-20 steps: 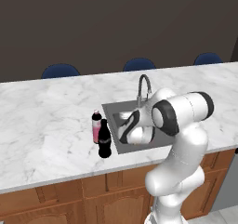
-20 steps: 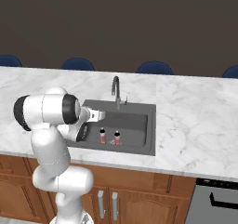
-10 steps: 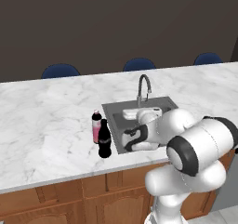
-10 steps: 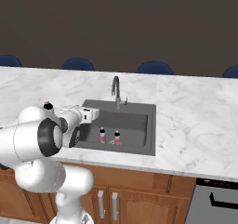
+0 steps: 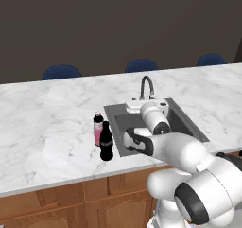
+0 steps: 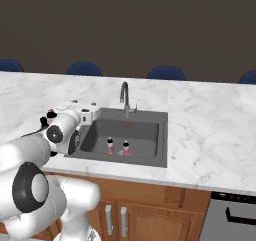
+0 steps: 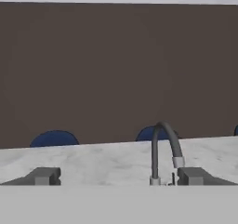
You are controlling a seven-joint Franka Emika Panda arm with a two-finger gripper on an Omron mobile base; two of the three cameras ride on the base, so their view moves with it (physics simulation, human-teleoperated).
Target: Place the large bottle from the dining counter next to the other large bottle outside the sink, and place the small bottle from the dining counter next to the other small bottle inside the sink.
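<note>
a: where are the two large bottles found, and why there?

b: the black large bottle [image 5: 106,142] is seen upright on the bench [image 5: 47,123], just beside and slightly in front of the pink large bottle [image 5: 98,128], a little way off the left rim of the sink [image 6: 159,135]. that pairing outside the basin is what the task asks for, so this half is judged done.

a: and the small ones?

b: two small bottles [image 6: 110,145] [image 6: 126,147] are seen standing close together on the sink floor, near its front wall. which of them was brought over cannot be told, but the pair is judged to be placed as wanted.

a: what is held by the pincer [image 7: 118,176]?

b: nothing is seen between its fingertips [image 7: 44,176], which are spread wide in the hand view; the faucet [image 7: 163,151] and the blue chairs [image 7: 53,138] are viewed through the gap. the hand is held level above the sink's left side, probably so that the bottles are cleared.
</note>
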